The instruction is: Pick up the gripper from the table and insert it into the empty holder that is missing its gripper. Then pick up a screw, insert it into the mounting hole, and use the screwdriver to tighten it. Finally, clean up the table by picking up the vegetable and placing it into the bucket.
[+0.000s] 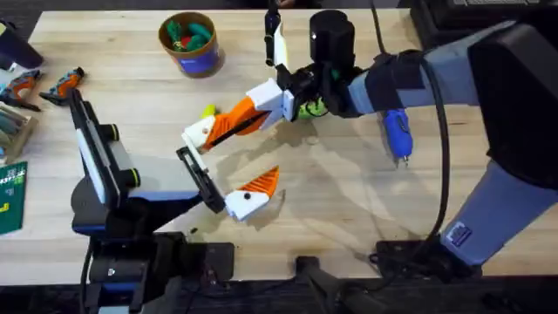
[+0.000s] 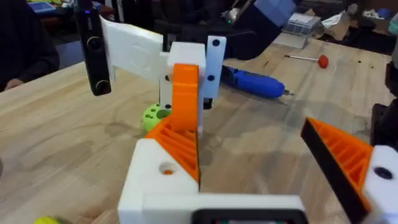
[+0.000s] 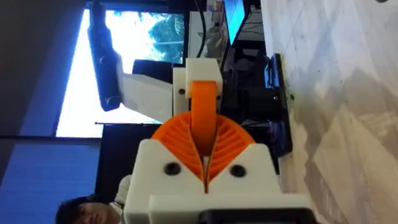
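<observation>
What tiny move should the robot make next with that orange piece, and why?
Probably a small push of the orange gripper tip deeper into the white holder. The right gripper is shut on the tip, whose far end meets the holder, but I cannot tell whether it is fully seated, so letting go looks premature.

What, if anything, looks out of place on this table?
The yellow-green vegetable lies loose on the table, outside the bucket that holds the other toys. The right gripper is shut on the orange fingertip. Nothing looks spilled or broken.
</observation>
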### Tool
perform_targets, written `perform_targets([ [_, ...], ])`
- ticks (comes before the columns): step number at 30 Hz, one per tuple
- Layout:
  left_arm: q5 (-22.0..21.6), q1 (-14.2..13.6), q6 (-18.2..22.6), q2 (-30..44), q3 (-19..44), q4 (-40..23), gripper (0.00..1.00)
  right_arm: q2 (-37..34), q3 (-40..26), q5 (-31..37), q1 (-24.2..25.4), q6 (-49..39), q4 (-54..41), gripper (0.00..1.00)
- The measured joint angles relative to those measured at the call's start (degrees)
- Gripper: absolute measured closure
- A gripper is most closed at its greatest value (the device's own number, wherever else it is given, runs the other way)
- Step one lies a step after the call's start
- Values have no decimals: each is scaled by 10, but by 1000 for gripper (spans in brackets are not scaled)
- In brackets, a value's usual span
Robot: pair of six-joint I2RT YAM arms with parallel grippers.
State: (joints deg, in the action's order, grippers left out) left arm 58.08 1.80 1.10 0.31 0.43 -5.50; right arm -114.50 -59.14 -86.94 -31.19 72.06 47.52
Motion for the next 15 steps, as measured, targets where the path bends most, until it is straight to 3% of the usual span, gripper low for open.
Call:
perform_targets([
  [15,-12,1,2,0,0,2,15,-5,-10,7,-6,1,-3,991],
])
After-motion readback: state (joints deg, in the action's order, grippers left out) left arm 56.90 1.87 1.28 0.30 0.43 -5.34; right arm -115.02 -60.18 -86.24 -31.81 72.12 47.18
